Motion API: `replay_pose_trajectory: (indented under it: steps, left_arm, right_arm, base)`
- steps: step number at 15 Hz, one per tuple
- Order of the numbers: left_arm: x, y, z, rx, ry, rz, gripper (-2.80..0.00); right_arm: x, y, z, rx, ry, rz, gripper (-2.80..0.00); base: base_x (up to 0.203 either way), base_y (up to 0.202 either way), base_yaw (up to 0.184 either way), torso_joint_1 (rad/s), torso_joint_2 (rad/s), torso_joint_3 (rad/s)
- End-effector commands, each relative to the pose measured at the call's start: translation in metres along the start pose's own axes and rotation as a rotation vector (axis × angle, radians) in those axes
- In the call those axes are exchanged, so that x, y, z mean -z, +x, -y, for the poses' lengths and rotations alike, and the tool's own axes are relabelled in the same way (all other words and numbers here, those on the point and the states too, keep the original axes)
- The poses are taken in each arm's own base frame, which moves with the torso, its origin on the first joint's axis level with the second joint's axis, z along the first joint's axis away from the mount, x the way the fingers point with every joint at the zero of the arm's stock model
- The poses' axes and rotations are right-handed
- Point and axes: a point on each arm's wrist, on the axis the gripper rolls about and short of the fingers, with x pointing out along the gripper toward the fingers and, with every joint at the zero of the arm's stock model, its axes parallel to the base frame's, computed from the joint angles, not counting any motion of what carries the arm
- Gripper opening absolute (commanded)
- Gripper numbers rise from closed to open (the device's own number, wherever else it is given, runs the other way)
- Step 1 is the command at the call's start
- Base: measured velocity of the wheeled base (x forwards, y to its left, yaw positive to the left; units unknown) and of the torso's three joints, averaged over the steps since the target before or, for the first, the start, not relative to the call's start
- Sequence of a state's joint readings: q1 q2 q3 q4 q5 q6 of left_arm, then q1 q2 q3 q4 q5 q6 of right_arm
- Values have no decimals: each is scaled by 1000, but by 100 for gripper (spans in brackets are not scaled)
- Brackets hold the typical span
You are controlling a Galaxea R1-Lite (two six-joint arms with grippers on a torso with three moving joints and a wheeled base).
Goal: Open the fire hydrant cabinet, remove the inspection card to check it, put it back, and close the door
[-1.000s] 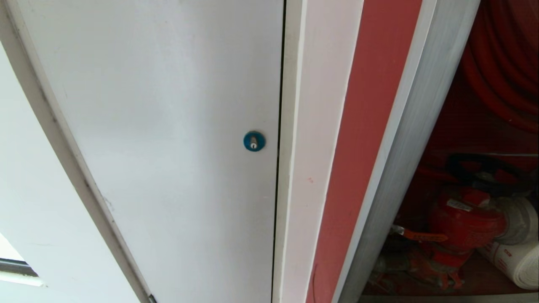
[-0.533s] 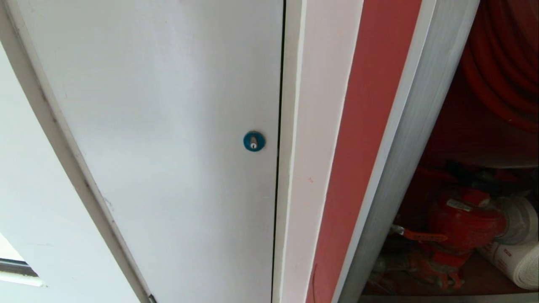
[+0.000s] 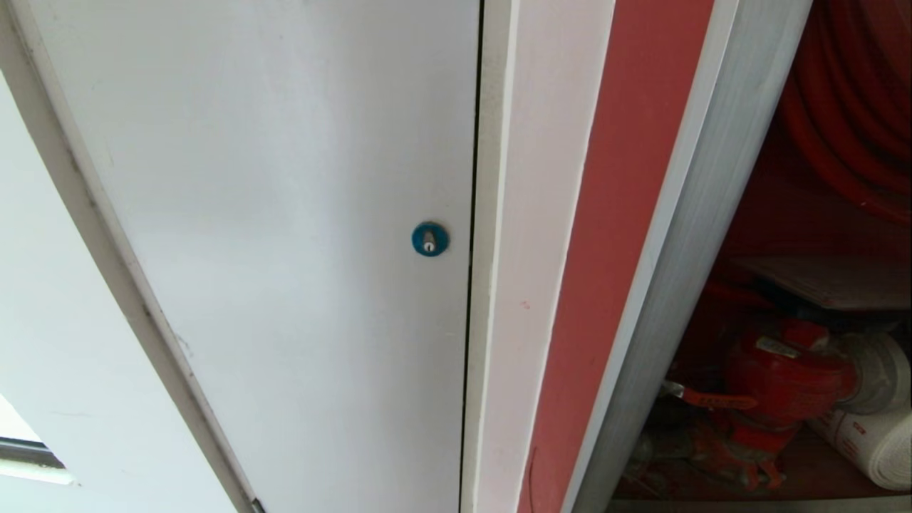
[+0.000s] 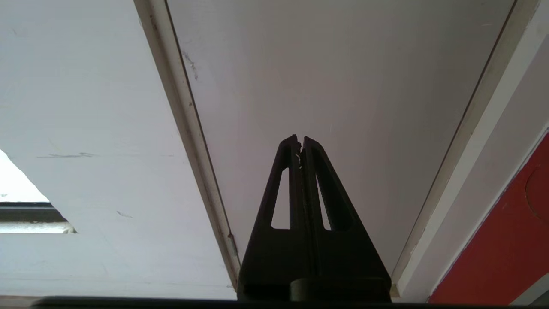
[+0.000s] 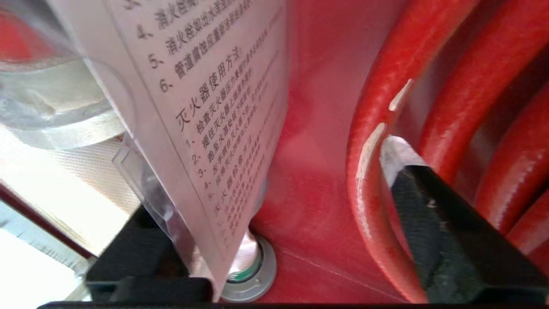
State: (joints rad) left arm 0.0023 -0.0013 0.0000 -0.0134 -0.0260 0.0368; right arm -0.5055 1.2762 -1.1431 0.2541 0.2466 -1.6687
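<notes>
We see our right gripper spread wide, the inspection card lying against one finger, its long axis running away along the fingers.

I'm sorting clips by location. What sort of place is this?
Likely a building corridor wall with a fire hydrant cabinet standing open: red hose reel, red valve, white rolled hose.

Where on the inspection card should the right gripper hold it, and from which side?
Probably its near edge, by the right gripper: the inspection card is a thin sheet standing edge-on between the open fingers, so one finger goes on each flat face, coming from the open cabinet front.
</notes>
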Motion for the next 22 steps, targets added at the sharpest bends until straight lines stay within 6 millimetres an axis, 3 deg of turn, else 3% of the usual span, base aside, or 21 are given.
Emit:
replay_pose_trajectory:
  steps: [1, 14, 22]
  left_arm:
    - [3, 1, 0, 0, 0, -12, -280]
    - [3, 1, 0, 0, 0, -12, -280]
    - [3, 1, 0, 0, 0, -12, -280]
  right_arm:
    - [-2, -5, -7, -6, -9, 5, 0]
    - [-8, -19, -29, -34, -7, 0, 0]
    - [-17, -51, -42, 26, -31, -6, 0]
  base:
    - [0, 0, 0, 0, 0, 0]
    - [0, 0, 0, 0, 0, 0]
    - [0, 0, 0, 0, 0, 0]
